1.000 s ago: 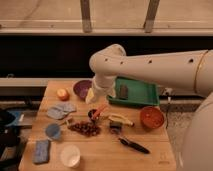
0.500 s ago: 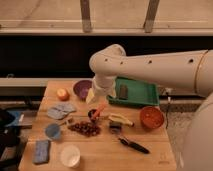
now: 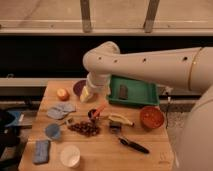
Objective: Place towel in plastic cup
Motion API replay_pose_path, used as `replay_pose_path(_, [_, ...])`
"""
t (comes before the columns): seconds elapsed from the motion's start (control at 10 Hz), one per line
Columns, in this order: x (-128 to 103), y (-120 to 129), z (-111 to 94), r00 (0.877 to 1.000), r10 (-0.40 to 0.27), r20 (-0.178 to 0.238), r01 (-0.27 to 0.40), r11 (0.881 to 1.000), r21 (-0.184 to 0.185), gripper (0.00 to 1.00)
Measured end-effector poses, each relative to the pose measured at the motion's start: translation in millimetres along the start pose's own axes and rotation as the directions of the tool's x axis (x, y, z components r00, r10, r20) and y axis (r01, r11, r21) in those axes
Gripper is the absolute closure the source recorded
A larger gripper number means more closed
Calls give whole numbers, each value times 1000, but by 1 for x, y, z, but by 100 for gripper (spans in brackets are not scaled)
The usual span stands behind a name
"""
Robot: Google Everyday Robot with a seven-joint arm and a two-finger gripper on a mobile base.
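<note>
A large white robot arm (image 3: pixel 145 62) reaches over a wooden surface (image 3: pixel 145 155). Its hand (image 3: pixel 94 98), fingers apart and holding nothing, hangs beside a purple bowl (image 3: pixel 78 88). The grey-blue towel (image 3: pixel 61 110) lies flat left of the hand, near 1 small light-blue plastic cup (image 3: pixel 52 131).

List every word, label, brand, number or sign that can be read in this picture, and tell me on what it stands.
No text can be read anywhere.
Robot arm: only dark dots, no writing.
Green tray, white cup, plastic cup, towel: plain, no labels.
Pincer, open, low over the table between the towel and the tray: no marking shows.
</note>
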Motion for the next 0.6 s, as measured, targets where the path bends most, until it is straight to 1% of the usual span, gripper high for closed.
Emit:
replay_pose_path(0.2, [-33,38,8,998,-61,12,61,998,-11,20])
replay_pose_path(0.3, [-49,60,15,996,-91,11,91,996,-21,20])
replay_pose_path(0.6, [-85,107,38,987,-158,19,158,987,-38,20])
